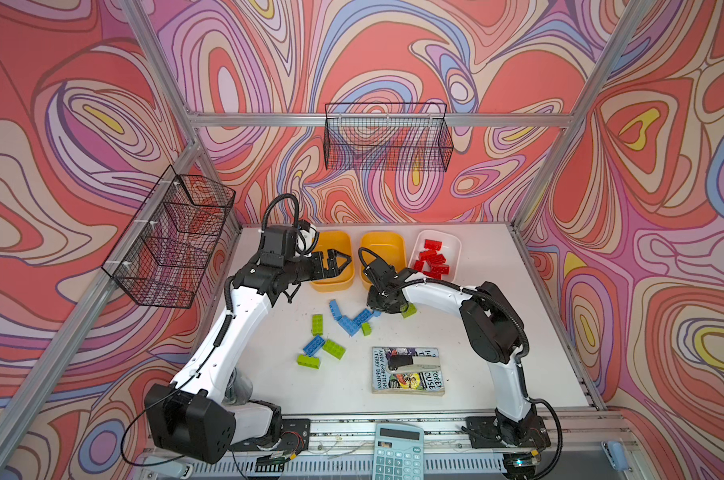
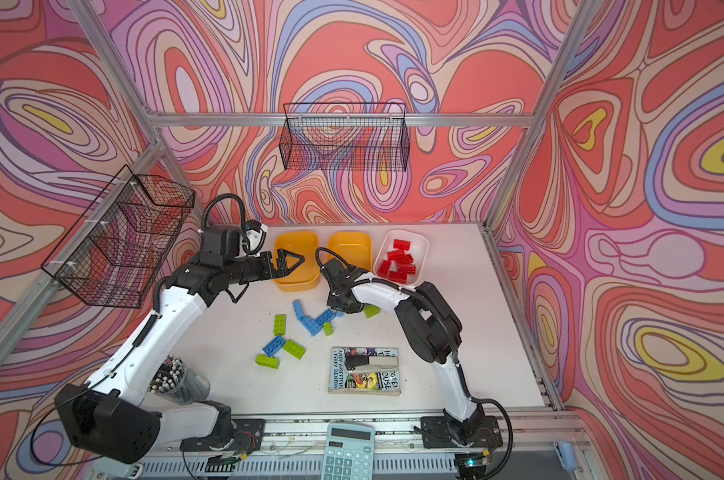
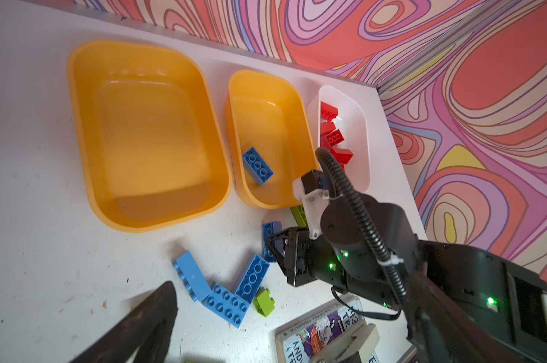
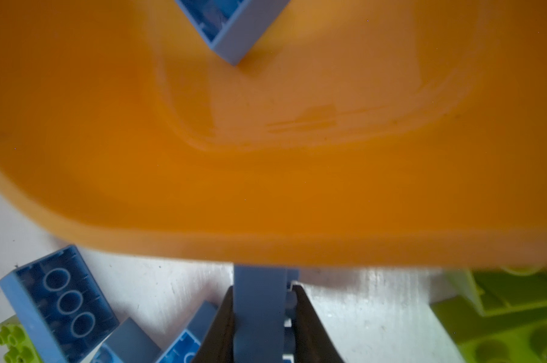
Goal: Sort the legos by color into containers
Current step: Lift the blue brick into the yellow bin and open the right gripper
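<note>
White laminate covers the table (image 1: 497, 332), boxed in by aluminium framing and walls (image 1: 393, 50) papered in swirls of coral, lilac and blue. Two black wire baskets hang on those walls, one at the back (image 1: 387, 137) and one at the left (image 1: 173, 237). A paperback (image 1: 406, 370) lies near the front, and a pale blue calculator (image 1: 397, 451) sits on the front rail.

Three tubs line the far edge: a left orange tub (image 1: 331, 286), a middle orange tub (image 1: 383, 239) and a white tub (image 1: 451, 249) holding the red bricks (image 1: 433, 259). One blue brick (image 3: 257, 166) lies in the middle tub.

The right gripper (image 4: 264, 290) is down at table level just in front of the middle tub's near wall, its jaws clamped on a pale blue brick (image 4: 259, 327) standing on edge – whether it is off the surface cannot be told. A lime brick (image 1: 409, 311) lies just beside it, and a cluster of blue bricks (image 1: 352, 322) close on its other side. Further forward lie more lime bricks (image 1: 317, 324) and another blue one (image 1: 313, 345).

The left gripper (image 1: 339, 261) hovers over the left orange tub, jaws spread wide and holding nothing.
</note>
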Robot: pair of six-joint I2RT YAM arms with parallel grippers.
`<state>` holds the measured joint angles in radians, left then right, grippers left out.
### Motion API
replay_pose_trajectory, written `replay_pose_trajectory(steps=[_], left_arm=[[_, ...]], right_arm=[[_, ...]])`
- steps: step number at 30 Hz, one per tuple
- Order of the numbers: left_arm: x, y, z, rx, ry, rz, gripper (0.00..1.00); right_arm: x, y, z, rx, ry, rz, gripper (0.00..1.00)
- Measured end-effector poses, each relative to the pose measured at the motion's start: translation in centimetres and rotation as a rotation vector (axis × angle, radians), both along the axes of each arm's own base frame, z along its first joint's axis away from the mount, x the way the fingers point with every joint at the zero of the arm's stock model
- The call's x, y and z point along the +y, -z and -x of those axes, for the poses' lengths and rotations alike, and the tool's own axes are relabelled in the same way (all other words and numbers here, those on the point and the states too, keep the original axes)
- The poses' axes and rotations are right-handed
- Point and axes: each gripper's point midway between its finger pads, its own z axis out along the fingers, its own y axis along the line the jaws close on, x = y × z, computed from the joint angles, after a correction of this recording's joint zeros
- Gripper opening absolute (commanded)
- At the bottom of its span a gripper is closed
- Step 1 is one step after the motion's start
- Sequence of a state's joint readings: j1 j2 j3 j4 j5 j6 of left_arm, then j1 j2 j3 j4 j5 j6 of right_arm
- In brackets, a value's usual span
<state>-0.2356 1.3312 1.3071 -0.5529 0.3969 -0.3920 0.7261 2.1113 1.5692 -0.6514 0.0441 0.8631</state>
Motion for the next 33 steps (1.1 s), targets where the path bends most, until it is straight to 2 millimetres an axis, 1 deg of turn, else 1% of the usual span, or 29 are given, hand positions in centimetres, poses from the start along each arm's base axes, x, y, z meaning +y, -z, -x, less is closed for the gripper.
replay_pose_trajectory(steps=[2,4,8,11,13,15,19,22,25,26,27,28,30,31,33], left_arm=[[-0.3,-0.7,-1.0,-0.02,0.012,-0.005,1.0],[-0.5,-1.5,-2.0,-0.041,0.021,-0.011,1.0],[-1.0,-2.7,-3.6,-0.076,0.039,-0.021,1.0],[-1.4,-3.1,-4.5,-0.086,0.051,-0.019,1.0],[-1.5,-2.8,-4.7,-0.08,0.057,-0.016,1.0],[-1.6,-2.5,-4.8,-0.07,0.061,-0.015,1.0],[-1.7,-1.5,-4.6,-0.041,0.063,-0.01,1.0],[-1.7,0.1,-4.2,0.002,0.059,-0.008,1.0],[-1.6,2.2,-3.7,0.06,0.05,-0.004,1.0],[-1.6,2.9,-3.4,0.08,0.046,-0.003,1.0],[-1.5,3.5,-3.2,0.099,0.041,-0.002,1.0],[-1.4,4.2,-2.8,0.121,0.034,0.0,1.0],[-1.1,5.6,-1.9,0.161,0.019,0.002,1.0],[-1.0,6.3,-1.3,0.184,0.008,0.005,1.0],[-0.5,7.5,-0.2,0.219,-0.014,0.005,1.0]], right_arm=[[-0.2,-0.3,0.3,0.008,-0.017,0.009,0.23],[-0.3,-1.2,0.6,0.011,-0.034,0.015,0.23],[0.4,-4.6,-0.2,-0.033,-0.07,-0.007,0.23],[0.9,-7.5,-1.7,-0.092,-0.085,-0.042,0.23],[0.7,-8.9,-3.0,-0.126,-0.082,-0.059,0.23],[-0.2,-9.9,-4.6,-0.153,-0.065,-0.073,0.23],[-2.7,-11.1,-8.2,-0.196,-0.016,-0.088,0.24],[-4.1,-11.1,-11.2,-0.224,0.01,-0.096,0.24],[-4.5,-9.6,-12.8,-0.213,0.009,-0.094,0.26],[-4.5,-9.0,-13.1,-0.206,0.004,-0.091,0.29],[-4.4,-8.4,-13.4,-0.197,-0.002,-0.089,0.32],[-4.3,-7.7,-13.6,-0.186,-0.008,-0.091,0.38],[-4.1,-6.5,-13.8,-0.167,-0.023,-0.088,0.53],[-4.1,-6.0,-13.8,-0.158,-0.032,-0.087,0.59],[-3.8,-5.7,-14.0,-0.154,-0.054,-0.087,0.66]])
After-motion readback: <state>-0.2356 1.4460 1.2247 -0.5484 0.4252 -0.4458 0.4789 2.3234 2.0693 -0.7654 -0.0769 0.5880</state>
